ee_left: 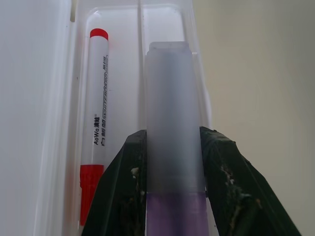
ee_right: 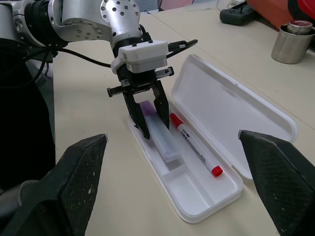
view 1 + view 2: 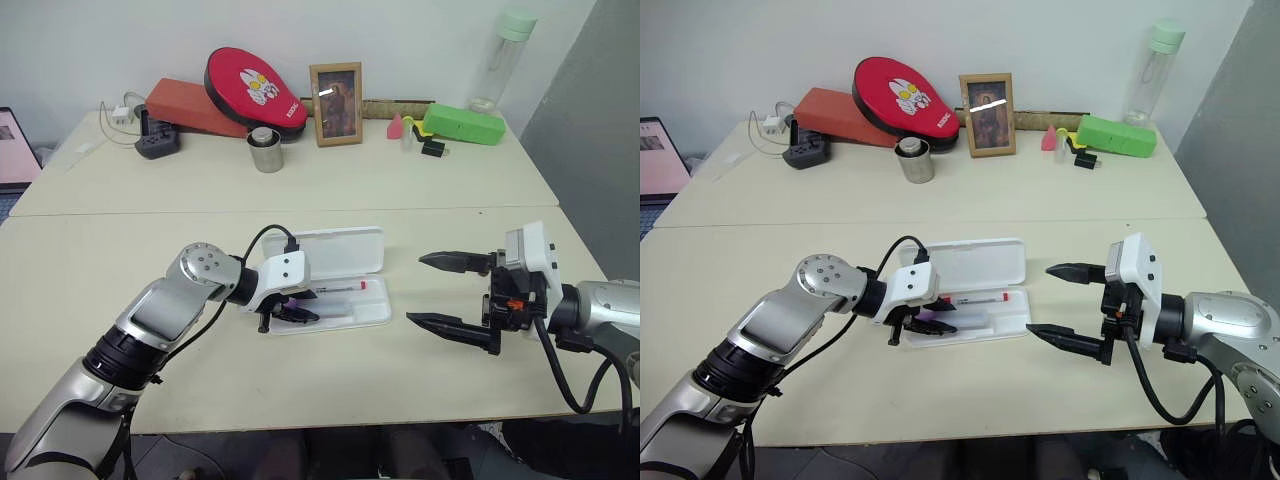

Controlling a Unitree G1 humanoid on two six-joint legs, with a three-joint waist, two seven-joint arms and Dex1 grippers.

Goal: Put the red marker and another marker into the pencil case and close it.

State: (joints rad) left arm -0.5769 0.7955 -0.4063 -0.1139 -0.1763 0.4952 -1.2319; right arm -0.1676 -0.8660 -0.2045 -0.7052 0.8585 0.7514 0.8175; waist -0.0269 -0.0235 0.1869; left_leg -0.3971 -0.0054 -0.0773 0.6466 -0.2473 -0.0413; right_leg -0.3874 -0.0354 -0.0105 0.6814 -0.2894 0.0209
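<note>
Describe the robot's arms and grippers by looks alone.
Both arms are silver-grey metal with black joints and a white wrist box. A black cable loops to each wrist. The left gripper and right gripper each have two black tapered fingers; orange shows at the right wrist.

The red marker has black print along its white barrel. It begins with "AoWa"; after this come some small characters and a line of small capital letters, too small to read. The red case at the back of the table has a white picture with a short word beside it, not readable.
</note>
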